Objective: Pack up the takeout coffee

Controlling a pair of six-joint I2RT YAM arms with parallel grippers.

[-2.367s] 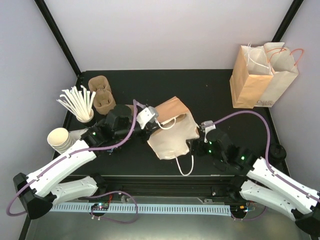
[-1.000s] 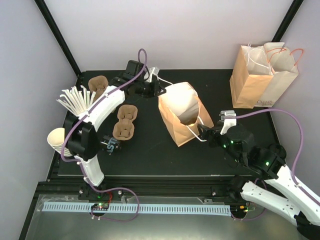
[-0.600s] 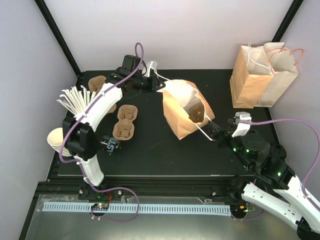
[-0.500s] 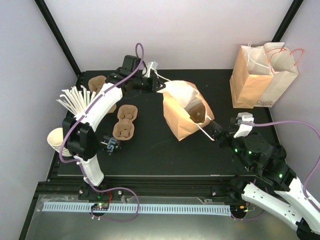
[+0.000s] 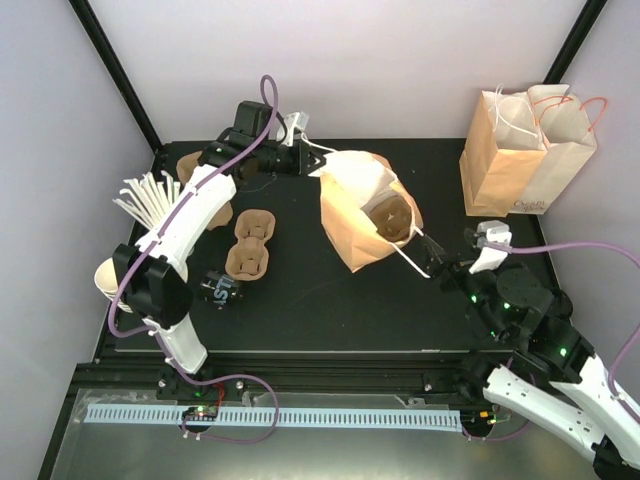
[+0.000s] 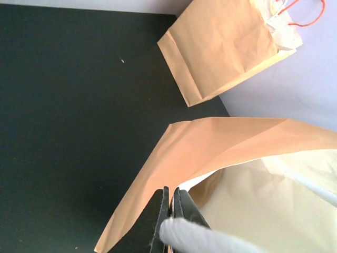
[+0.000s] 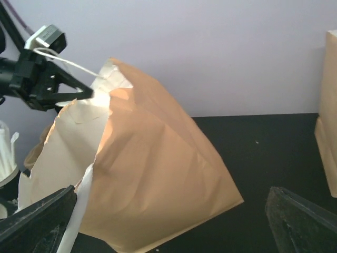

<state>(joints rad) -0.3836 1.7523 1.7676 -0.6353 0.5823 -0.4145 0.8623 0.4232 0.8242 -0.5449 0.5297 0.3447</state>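
The open bag (image 5: 365, 215) stands mid-width on the table (image 5: 300, 300), toward its back edge. 2 more bags (image 5: 520, 150) stand side by side in the back right corner. Left of the open bag lies 1 cup carrier (image 5: 248, 243), with a second carrier (image 5: 193, 168) near the back left corner. The straws (image 5: 152, 203) stand by the left edge, the stacked cups (image 5: 104, 273) in front of them. The takeout coffee (image 5: 218, 289) lies just before the cup carrier.

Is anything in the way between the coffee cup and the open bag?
Yes. The nearer brown cup carrier lies between the takeout coffee and the paper bag. Its near end sits about on the straight path.
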